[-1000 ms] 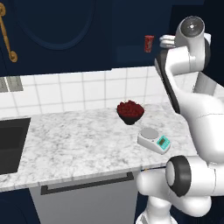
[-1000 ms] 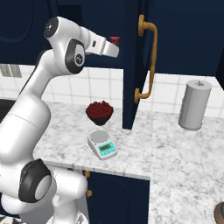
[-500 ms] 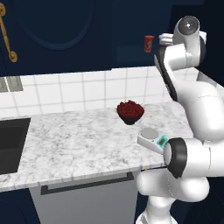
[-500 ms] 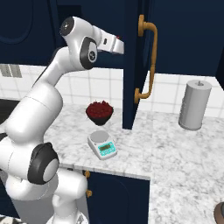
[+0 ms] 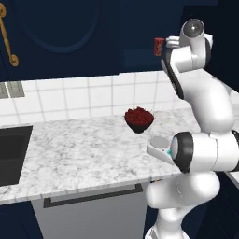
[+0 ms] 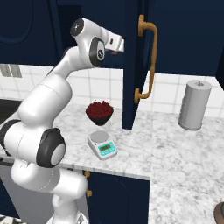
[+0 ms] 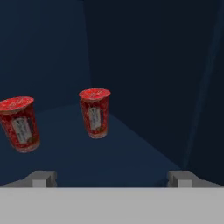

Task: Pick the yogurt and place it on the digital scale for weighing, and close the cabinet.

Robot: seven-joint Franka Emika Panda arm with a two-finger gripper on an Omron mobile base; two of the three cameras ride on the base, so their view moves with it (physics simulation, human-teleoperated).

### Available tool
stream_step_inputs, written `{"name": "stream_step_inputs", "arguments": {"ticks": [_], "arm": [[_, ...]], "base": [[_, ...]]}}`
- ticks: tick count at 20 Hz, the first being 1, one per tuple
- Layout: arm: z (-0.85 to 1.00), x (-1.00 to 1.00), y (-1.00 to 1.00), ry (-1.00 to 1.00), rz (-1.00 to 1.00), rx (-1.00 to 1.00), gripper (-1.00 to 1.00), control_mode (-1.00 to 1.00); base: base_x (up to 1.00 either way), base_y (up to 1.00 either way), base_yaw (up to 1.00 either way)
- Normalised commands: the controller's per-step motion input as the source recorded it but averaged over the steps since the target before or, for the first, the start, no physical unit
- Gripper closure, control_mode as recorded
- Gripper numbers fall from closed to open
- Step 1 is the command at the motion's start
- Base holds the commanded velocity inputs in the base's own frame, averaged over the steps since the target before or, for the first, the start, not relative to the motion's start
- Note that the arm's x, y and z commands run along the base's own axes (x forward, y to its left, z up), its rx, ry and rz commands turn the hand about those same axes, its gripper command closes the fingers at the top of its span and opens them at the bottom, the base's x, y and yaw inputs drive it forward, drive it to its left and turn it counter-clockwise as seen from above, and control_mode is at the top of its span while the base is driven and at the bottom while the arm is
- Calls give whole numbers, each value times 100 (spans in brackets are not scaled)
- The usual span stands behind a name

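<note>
- Yogurt (image 7: 94,113) stands upright on the shelf inside the cabinet (image 6: 131,65), ahead of the gripper (image 7: 111,178) and apart from it, not held.
- Gripper fingers (image 7: 41,178) spread wide, nothing between them, pointing into the dark cabinet interior.
- Twin yogurt cup (image 7: 18,123) sits beside the yogurt on the same shelf, nearer the hand camera, untouched; hand view is tilted so both cups look slanted.
- Digital scale (image 6: 102,145) lies flat near the counter's (image 5: 70,154) front edge, well below the cabinet, its round grey plate bare, teal display facing out.
- Dark bowl of red berries (image 6: 99,112) sits just behind the scale, close but not touching it.
- Cabinet door with gold handle (image 6: 148,57) stands open, swung out over the counter, just beside the berries bowl in the right base view.
- Grey canister (image 6: 194,105) with a small knob on top stands on the counter, on the far side of the open door from the scale, by the tiled wall.
- Sink (image 5: 11,154) sits in the counter, well apart from the scale.
</note>
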Motion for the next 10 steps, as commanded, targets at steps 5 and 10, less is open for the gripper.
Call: {"name": "stream_step_inputs", "arguments": {"ticks": [5,10], "arm": [[-1,31,-24,0,0,0,-100,-100],[-5,40,-3,0,0,0,-100,-100]], "base": [[0,0,0],[0,0,0]]}}
